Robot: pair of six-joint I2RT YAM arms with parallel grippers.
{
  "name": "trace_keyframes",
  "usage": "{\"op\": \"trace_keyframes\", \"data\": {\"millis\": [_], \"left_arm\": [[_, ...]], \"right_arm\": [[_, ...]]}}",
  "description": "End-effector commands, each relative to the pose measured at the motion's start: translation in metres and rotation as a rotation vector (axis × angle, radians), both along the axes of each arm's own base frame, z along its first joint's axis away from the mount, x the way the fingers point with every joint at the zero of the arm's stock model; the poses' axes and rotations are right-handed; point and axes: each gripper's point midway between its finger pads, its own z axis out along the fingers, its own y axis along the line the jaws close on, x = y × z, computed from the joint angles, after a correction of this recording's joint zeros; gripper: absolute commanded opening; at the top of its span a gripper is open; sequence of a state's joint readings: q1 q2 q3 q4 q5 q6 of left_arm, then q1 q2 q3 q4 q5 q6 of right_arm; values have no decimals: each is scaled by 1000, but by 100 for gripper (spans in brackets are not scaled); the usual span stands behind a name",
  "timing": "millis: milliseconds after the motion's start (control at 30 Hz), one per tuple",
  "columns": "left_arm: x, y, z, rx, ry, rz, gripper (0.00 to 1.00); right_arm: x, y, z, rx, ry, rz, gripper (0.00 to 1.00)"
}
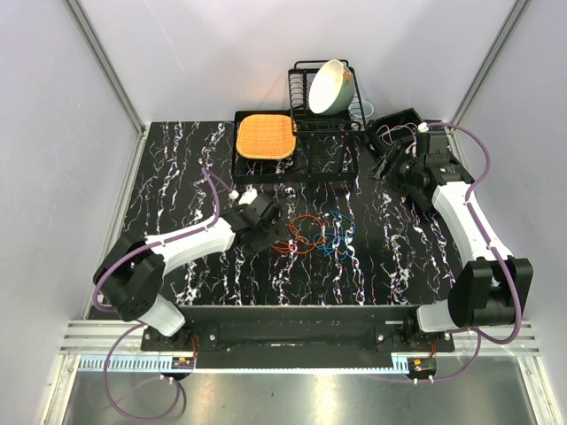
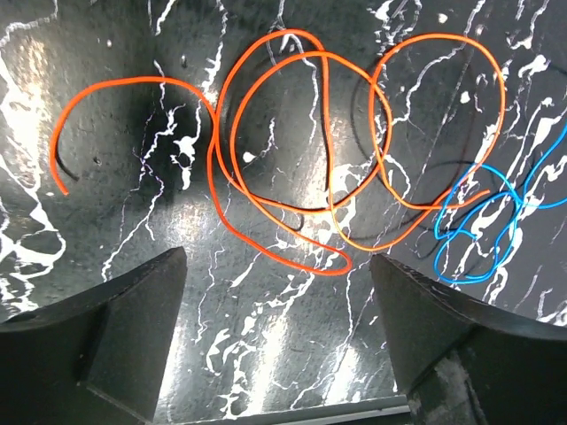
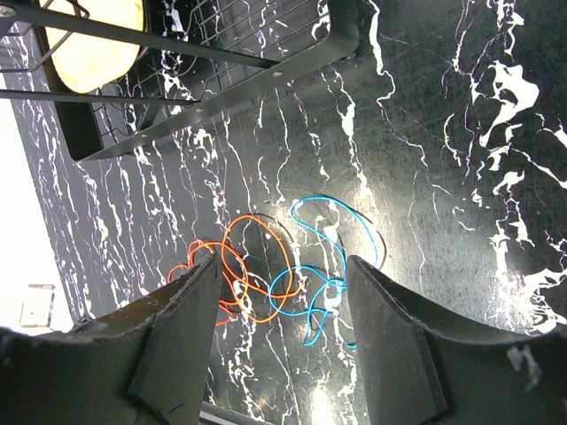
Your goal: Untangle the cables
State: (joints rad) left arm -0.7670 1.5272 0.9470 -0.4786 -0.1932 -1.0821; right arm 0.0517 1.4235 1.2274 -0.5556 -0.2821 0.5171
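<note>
The cables [image 1: 314, 235] lie in a loose tangle on the black marbled table. In the left wrist view an orange cable [image 2: 443, 37] overlaps itself in wide loops, and a blue cable [image 2: 462, 281] crosses the orange one at the right. My left gripper [image 2: 276, 266] is open just short of the orange loop, holding nothing; from above it [image 1: 276, 226] sits at the tangle's left edge. My right gripper [image 3: 282, 266] is open and empty, high above the orange [image 3: 253, 217] and blue [image 3: 320, 198] loops, back right of them [image 1: 383, 168].
Behind the cables a black wire dish rack [image 1: 323, 133] holds a tilted cream bowl [image 1: 330, 86]. Left of it, an orange mat [image 1: 264, 135] rests on a black tray. A black box [image 1: 399, 122] stands at the back right. White walls enclose the table.
</note>
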Motion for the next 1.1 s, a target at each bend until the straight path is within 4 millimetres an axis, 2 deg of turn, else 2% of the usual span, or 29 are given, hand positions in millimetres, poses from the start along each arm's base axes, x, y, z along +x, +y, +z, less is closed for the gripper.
{"op": "trace_keyframes", "data": {"millis": [0, 233, 333, 400, 467, 533, 567, 633, 667, 767, 800, 833, 900, 933, 1033, 1067], "left_arm": [[16, -21, 12, -127, -41, 39, 87], [20, -19, -4, -82, -14, 41, 82], [20, -20, -12, -66, 4, 41, 76], [21, -20, -16, -60, 12, 40, 44], [21, -20, -14, -57, 3, 31, 0], [24, -18, -6, -40, -23, 13, 0], [31, -17, 9, -36, -69, 19, 0], [36, -12, 28, -13, -112, 6, 0], [41, -8, 45, 7, -166, -17, 0], [53, -11, 105, 14, -300, -105, 0], [61, -18, 137, -11, -366, -128, 0], [61, -16, 153, 16, -404, -183, 0], [61, -15, 208, 0, -507, -220, 0], [61, -11, 228, 17, -561, -252, 0], [48, -2, 290, -17, -705, -302, 0], [39, 2, 309, -49, -748, -322, 0]], "right_arm": [[-2, 3, 19, 3, -72, 20, 64], [0, 4, 18, 4, -68, 23, 64], [0, 4, 17, -1, -69, 23, 64], [0, 3, 17, -2, -68, 21, 64], [0, 3, 14, -5, -62, 22, 64], [1, 2, 13, -8, -61, 19, 64], [1, 2, 14, -8, -61, 19, 64], [2, 3, 15, -7, -64, 22, 64], [2, 2, 16, -6, -67, 19, 64], [3, 3, 17, 1, -67, 22, 64], [3, 5, 18, 9, -70, 27, 64], [3, 6, 21, 18, -76, 28, 64], [3, 10, 25, 35, -91, 44, 64], [2, 11, 29, 41, -102, 47, 64], [1, 14, 39, 54, -137, 56, 64], [0, 15, 42, 59, -147, 63, 64]]}}
